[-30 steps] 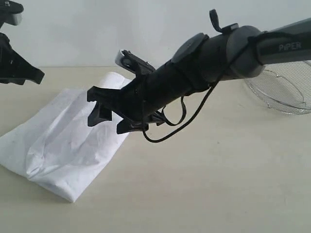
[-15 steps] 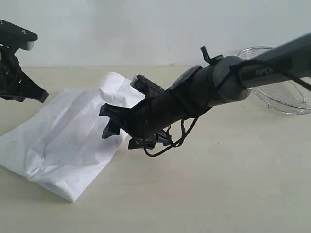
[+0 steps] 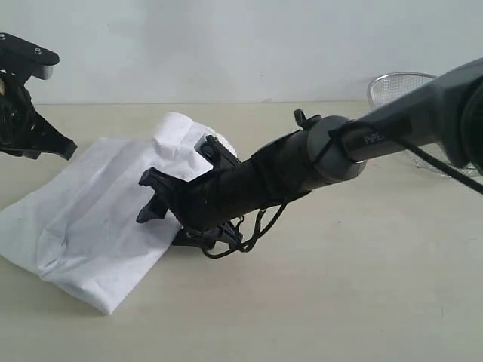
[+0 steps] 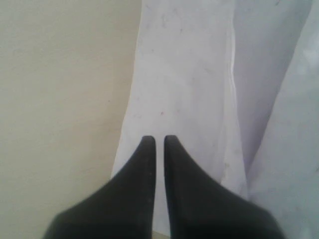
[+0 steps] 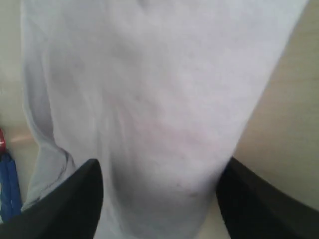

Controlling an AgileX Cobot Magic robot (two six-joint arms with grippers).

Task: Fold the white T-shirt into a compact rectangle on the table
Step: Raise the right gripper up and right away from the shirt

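Note:
The white T-shirt [image 3: 90, 211] lies folded into a long rumpled strip on the left of the table [image 3: 339, 286]; its lettering and neck tag are hidden. My right arm reaches across the middle, and my right gripper [image 3: 162, 211] is low at the shirt's right edge. In the right wrist view the right gripper [image 5: 160, 169] is open wide, its jaws straddling a rounded fold of the shirt [image 5: 149, 74]. My left gripper [image 3: 60, 145] hangs above the shirt's far left corner. The left wrist view shows this gripper [image 4: 159, 138] shut and empty over the shirt's [image 4: 184, 74] edge.
A round wire-mesh basket [image 3: 392, 84] stands at the back right, partly behind my right arm. A small blue and red item [image 5: 7, 184] shows at the edge of the right wrist view. Bare table [image 4: 60, 74] lies beside the shirt.
My right arm has come down, bringing its open gripper to the shirt's right edge. My left gripper came down slightly early on, then stayed put.

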